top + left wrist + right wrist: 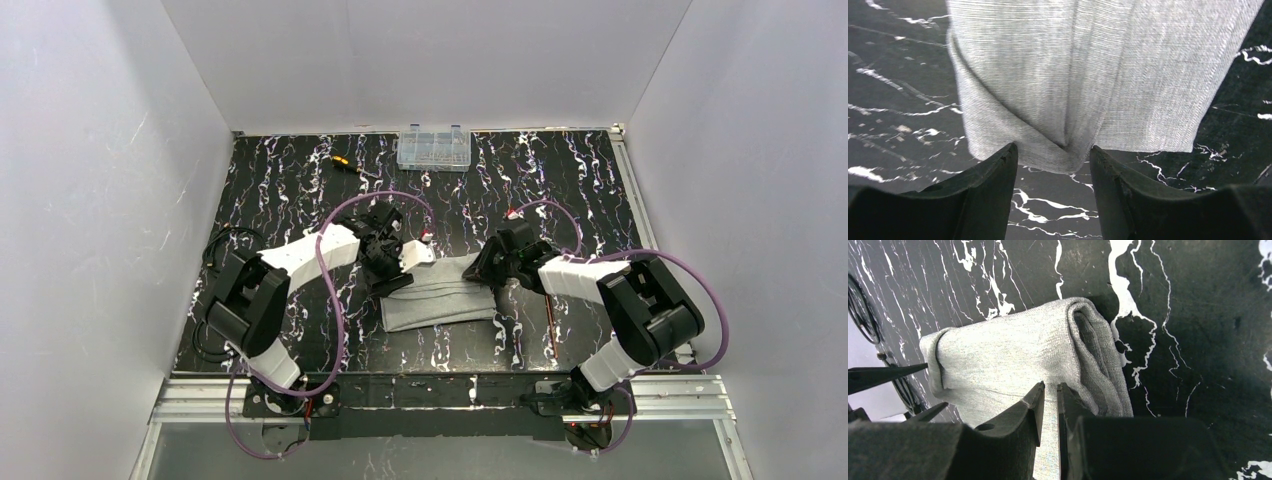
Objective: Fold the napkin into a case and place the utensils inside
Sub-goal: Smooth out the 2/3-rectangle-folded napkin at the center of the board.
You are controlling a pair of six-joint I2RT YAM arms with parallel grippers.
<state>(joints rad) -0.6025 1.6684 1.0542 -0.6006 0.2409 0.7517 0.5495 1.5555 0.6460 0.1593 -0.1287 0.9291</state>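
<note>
Left end effector spread astride napkin corner; right end effector pinching its layer, contact mostly hidden.

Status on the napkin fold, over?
Left hand open, straddling napkin edge. Right hand shut on folded napkin. Screwdriver and plastic box at far edge, out of the way.

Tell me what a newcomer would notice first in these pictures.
A folded grey napkin lies mid-table on the black marbled top, the left gripper open at its left end, the right gripper pinching its right end. At the far edge sit a clear compartment box and a small orange-handled screwdriver.
</note>
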